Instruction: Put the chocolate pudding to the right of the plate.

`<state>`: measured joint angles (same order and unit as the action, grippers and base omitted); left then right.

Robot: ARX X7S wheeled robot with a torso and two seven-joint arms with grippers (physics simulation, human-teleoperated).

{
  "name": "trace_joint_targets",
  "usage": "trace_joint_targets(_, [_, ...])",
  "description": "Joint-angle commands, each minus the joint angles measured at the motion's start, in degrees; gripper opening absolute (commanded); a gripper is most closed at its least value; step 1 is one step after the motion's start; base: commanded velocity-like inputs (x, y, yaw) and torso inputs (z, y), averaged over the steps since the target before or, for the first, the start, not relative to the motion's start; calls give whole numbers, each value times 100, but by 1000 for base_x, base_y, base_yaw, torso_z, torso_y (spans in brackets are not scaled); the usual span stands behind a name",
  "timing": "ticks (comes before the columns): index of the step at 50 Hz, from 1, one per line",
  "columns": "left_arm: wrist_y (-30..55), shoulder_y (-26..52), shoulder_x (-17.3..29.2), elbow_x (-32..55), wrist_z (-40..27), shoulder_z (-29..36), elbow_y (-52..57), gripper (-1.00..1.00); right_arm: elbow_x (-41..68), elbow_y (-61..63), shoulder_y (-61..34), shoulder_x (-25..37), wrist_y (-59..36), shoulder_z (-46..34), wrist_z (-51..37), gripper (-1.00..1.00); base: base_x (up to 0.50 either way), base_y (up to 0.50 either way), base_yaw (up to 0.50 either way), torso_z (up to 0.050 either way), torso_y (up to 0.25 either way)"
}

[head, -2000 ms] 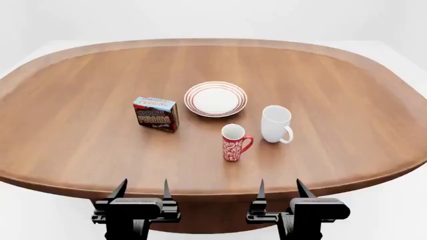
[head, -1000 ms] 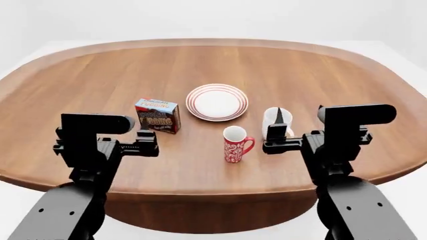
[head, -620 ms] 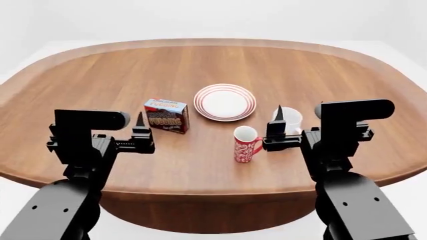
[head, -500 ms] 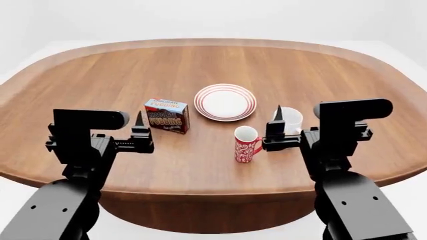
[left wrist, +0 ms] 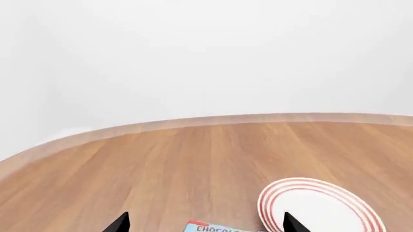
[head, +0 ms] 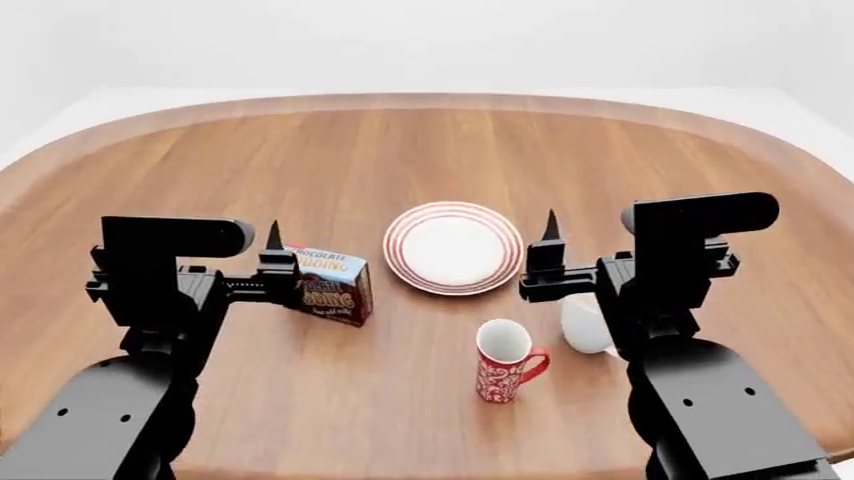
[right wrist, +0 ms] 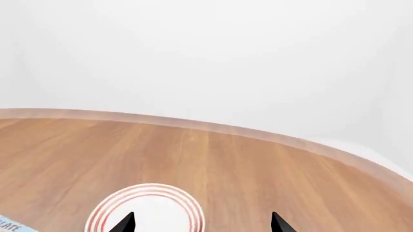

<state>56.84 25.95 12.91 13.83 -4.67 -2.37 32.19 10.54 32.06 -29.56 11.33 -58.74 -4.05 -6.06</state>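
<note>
So the chocolate pudding (head: 331, 285) is standing on the table (head: 200, 170) just left of the plate (head: 453, 248), not touching it. Left gripper (head: 274, 262) and right gripper (head: 549, 256) both hang above the table, jaws spread apart, holding nothing.

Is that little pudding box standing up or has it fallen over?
Standing up. The chocolate pudding rests on the table, blue top edge upward, lettered face toward the camera.
</note>
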Motion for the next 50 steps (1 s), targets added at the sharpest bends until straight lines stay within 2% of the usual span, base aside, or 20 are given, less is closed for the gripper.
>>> trace_joint_targets(1, [-6,18,29,20,-30,10,-19,100,45,-6,-36,23,-20,-11,-12,100,500,0,0,0,0])
trace_joint_targets(43, [24,44,108,142,-137,-40,53,100,151,-128,-75,64,53,-20,-127,100,500,77,0,0,1])
trace_joint_targets(50, [14,43,117,157,-150,-27,39,100,169,-147,-70,68,103,-7,-144,100,0,0,0,0,0])
